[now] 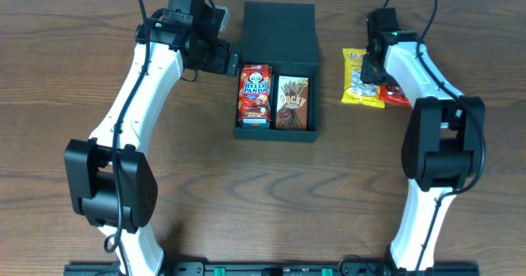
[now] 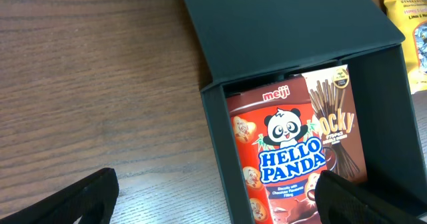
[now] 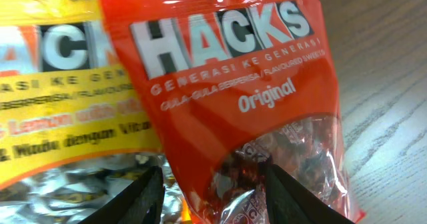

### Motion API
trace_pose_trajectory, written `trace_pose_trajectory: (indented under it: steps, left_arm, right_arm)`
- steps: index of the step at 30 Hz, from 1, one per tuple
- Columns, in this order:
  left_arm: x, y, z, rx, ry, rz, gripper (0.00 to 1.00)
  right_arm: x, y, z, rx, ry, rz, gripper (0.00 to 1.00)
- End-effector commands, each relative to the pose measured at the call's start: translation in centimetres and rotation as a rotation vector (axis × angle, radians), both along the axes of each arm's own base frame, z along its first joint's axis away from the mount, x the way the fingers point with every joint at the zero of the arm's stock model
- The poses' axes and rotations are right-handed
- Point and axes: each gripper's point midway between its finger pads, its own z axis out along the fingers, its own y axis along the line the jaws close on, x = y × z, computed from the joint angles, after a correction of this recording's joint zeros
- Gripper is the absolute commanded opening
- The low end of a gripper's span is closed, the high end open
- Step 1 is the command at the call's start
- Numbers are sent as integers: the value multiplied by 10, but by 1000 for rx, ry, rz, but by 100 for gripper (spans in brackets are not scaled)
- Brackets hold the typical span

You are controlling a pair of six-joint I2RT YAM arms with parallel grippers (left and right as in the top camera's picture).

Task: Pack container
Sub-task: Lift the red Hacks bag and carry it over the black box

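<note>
The dark teal container [image 1: 275, 134] stands at mid table with its flap lid [image 1: 279, 29] open to the back. Inside lie a red Hello Panda box [image 1: 256, 94] on the left and a brown Pocky box [image 1: 292, 102] on the right. My left gripper [image 1: 231, 62] is open at the container's left wall [image 2: 223, 144]; its fingers [image 2: 220, 201] straddle that wall and the Hello Panda box [image 2: 287, 157]. My right gripper [image 1: 374, 72] is open, and its fingers [image 3: 220, 197] straddle the lower part of a red Hacks bag [image 3: 227, 84].
A yellow Hacks bag [image 1: 358, 83] lies right of the container, partly under the red Hacks bag [image 1: 396, 97]. It also shows in the right wrist view [image 3: 60, 97]. The table is brown wood [image 1: 99, 29].
</note>
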Motion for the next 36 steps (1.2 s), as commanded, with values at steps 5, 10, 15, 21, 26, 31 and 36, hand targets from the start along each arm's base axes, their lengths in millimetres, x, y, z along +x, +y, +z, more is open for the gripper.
trace_pose_trajectory:
  steps: [5,10,15,21,26,31,36]
  left_arm:
    - [5,3,12,-12,-39,19,95]
    - [5,3,12,-12,-38,19,95]
    - [5,3,12,-12,-38,20,95]
    - [5,3,12,-18,-33,32,95]
    - [5,3,12,-18,-34,32,95]
    - [5,3,12,-18,-34,32,95]
    - [5,3,12,-18,-34,32,95]
  right_arm:
    - [-5,-5,-9,-12,40,14,40]
    - [-14,-8,-25,-47,102,30,27]
    - [-14,-7,-26,-49,106,31,15]
    - [-12,-10,-17,-97,105,30,1]
    - [3,-9,8,-101,64,30,1]
    - [27,-3,59,-98,-17,35,1]
    - [45,17,117,-92,-111,66,1]
